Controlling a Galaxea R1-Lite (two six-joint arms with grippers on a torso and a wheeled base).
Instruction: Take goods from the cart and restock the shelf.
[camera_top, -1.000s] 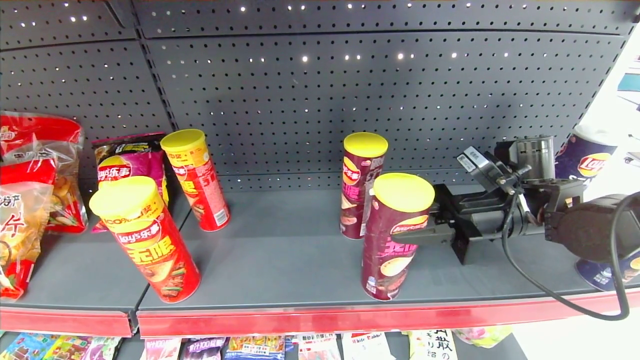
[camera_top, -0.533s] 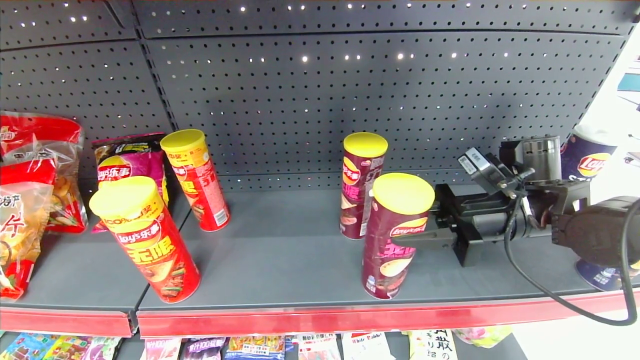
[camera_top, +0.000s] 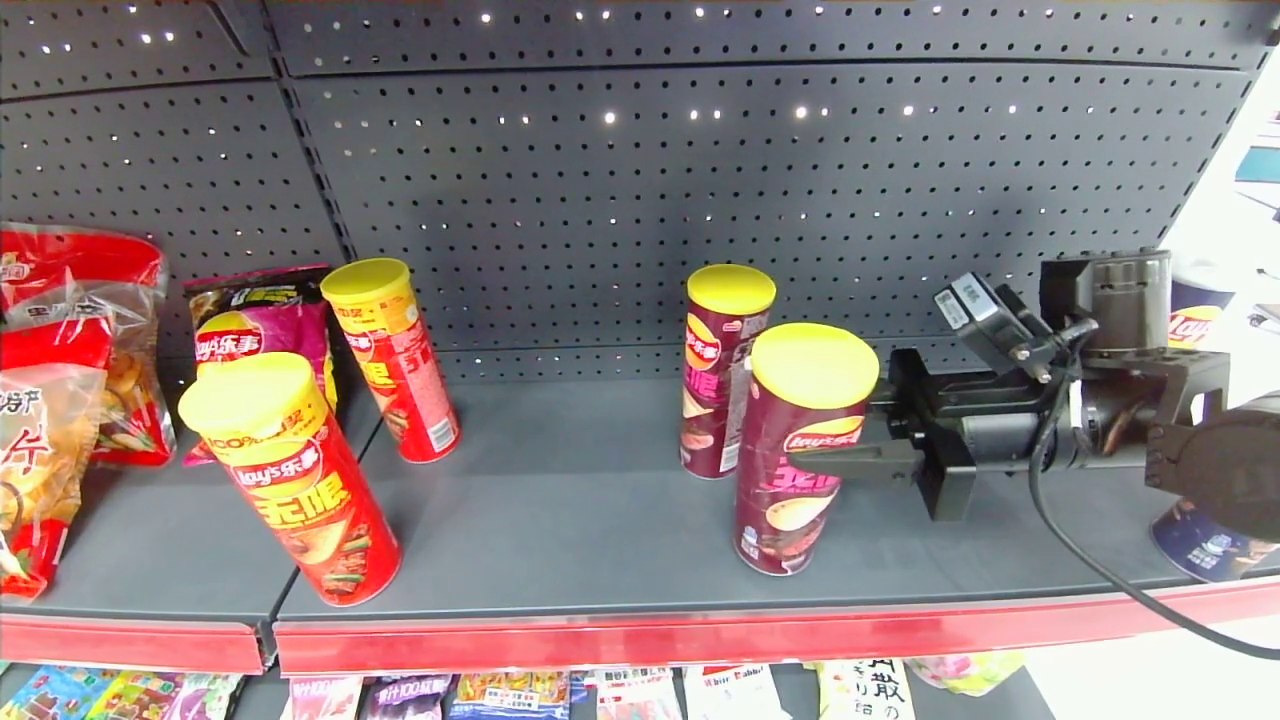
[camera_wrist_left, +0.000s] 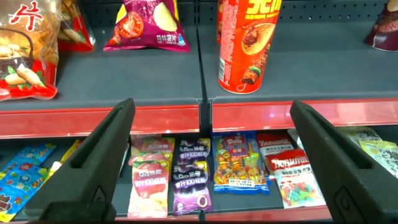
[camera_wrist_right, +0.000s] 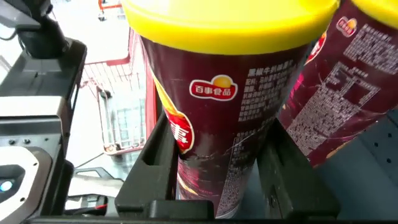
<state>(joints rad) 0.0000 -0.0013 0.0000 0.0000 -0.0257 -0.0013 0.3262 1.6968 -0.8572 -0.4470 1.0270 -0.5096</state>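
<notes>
Hand on the right arm (camera_top: 835, 450) is clenched around a maroon chip can (camera_top: 790, 520), one finger across the front of its upper body and the other behind it; the right wrist view shows both fingers (camera_wrist_right: 155, 165) pressed to the can's sides just below the yellow lid (camera_top: 815, 365). Over the last second the hand has carried the can away from the red front lip (camera_top: 650, 635) and a little toward its own wrist side, lifting the base a little off the shelf (camera_top: 560, 520). The lean the can had has also eased. I judge this to be still the placing step, with setting down, letting go and backing out left for this can. Its long axis runs close to vertical, lid up and base down, label facing out toward the aisle. Just past the fingertips, toward the pegboard, stands a second maroon can (camera_top: 720, 370), very near the held one, so a straight withdrawal looks safer. Well beyond the fingertips stand two red chip cans (camera_top: 300, 490) (camera_top: 395, 360). Left hand (camera_wrist_left: 205, 155) hangs released, fingers spread wide, in front of the shelf edge.
</notes>
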